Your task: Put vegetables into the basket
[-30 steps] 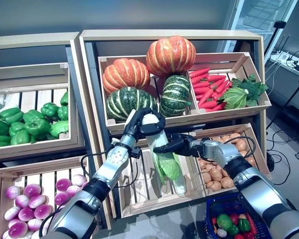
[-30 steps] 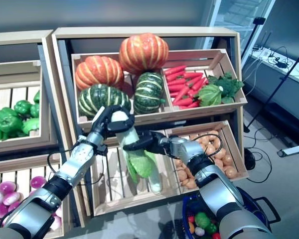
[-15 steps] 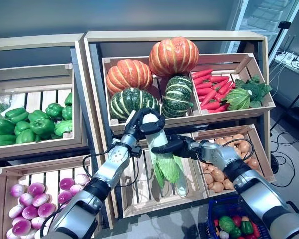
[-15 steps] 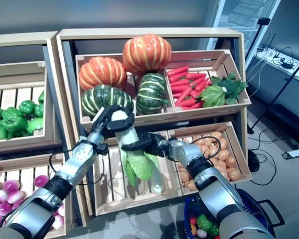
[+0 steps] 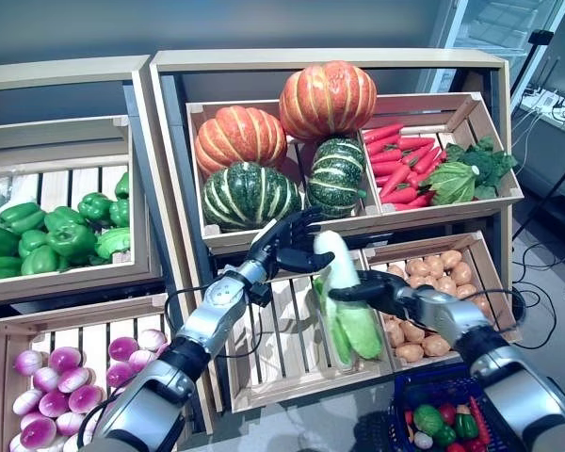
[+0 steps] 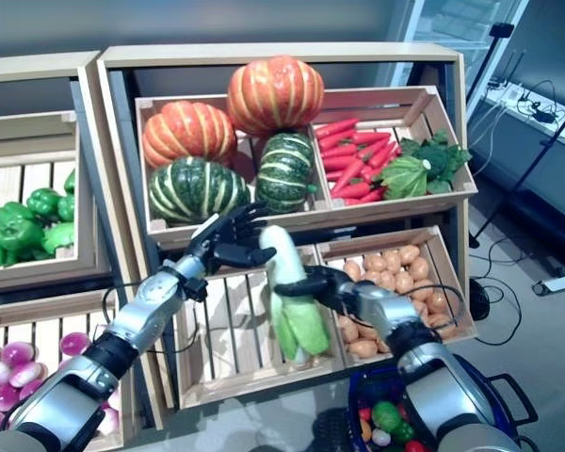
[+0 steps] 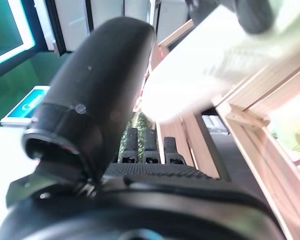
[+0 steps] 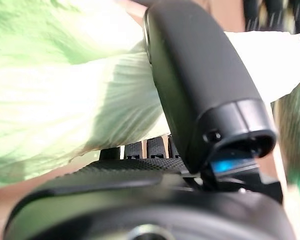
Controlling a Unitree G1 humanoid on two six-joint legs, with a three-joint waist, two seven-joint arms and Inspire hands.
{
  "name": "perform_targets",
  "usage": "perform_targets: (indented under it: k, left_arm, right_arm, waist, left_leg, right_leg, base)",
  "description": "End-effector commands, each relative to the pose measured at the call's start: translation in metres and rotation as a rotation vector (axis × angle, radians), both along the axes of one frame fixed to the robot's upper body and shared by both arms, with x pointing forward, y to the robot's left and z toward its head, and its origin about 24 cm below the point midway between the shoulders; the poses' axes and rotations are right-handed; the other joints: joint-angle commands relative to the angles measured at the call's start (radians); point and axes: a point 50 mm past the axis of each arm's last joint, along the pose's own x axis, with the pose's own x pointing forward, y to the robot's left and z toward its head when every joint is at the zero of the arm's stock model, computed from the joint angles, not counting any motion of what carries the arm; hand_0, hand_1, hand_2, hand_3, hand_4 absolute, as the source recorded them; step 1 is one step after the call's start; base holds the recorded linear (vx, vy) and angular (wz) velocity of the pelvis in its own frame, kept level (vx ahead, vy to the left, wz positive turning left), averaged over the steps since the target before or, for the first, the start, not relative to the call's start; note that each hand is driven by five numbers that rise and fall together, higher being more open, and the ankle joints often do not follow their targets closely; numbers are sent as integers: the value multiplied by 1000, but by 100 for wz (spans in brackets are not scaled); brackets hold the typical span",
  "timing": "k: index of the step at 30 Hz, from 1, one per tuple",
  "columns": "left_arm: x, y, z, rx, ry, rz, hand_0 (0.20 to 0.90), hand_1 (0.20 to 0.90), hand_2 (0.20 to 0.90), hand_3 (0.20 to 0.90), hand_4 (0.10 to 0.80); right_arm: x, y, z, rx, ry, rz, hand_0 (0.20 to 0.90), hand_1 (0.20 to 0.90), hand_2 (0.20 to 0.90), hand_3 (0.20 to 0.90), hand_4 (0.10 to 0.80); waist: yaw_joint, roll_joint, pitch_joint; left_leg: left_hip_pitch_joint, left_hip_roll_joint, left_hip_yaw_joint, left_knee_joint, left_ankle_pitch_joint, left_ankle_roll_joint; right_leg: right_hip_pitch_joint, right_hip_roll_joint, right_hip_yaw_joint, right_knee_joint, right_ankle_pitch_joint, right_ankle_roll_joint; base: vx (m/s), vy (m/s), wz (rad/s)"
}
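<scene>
A long napa cabbage [image 5: 345,303], white at its stem and green at its leaves, hangs in front of the lower middle crate [image 5: 264,363]. My right hand [image 5: 388,294] is shut round its middle, thumb across the pale stem in the right wrist view [image 8: 200,85]. Just left of the cabbage's white end, my left hand [image 5: 284,247] is open with its fingers spread, holding nothing. The blue basket [image 5: 398,407] sits on the floor at the lower right, with several vegetables in it.
The upper shelf holds orange and green pumpkins [image 5: 250,165], red carrots [image 5: 395,169] and leafy greens [image 5: 471,174]. Potatoes [image 5: 433,301] fill the lower right crate. Green peppers [image 5: 52,235] and purple onions [image 5: 52,395] lie in the left crates.
My left hand has let go of the cabbage's white end and opened. The right hand has carried the cabbage to the right, away from the left hand.
</scene>
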Motion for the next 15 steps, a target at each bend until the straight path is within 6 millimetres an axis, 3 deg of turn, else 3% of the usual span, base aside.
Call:
perform_targets:
  k: [1,11,15]
  left_arm:
    - [19,25,50,-64,-168,48,900,900,900,900,800]
    - [17,66,42,-18,-132,169,900,900,900,900,800]
    - [16,73,42,28,-156,202,900,900,900,900,800]
  right_arm:
    - [26,-32,61,-4,-325,-117,300,300,300,300,400]
    - [9,-76,71,-48,-424,-272,300,300,300,300,400]
    - [4,-81,76,-36,-467,-300,300,300,300,300,400]
  waist:
    - [-24,-3,-34]
    - [-46,0,-18]
    - [-55,0,-15]
  left_leg:
    - [-35,-89,0,25,-23,64]
    - [-42,-78,23,29,-19,61]
    - [-38,-77,31,25,-18,60]
  right_leg:
    - [-38,50,51,66,-6,-59]
    - [-47,53,58,72,-8,-56]
    - [-45,55,59,70,-8,-54]
  base:
    - [-13,-10,-4]
    - [-26,-11,-10]
    - [-13,-14,-9]
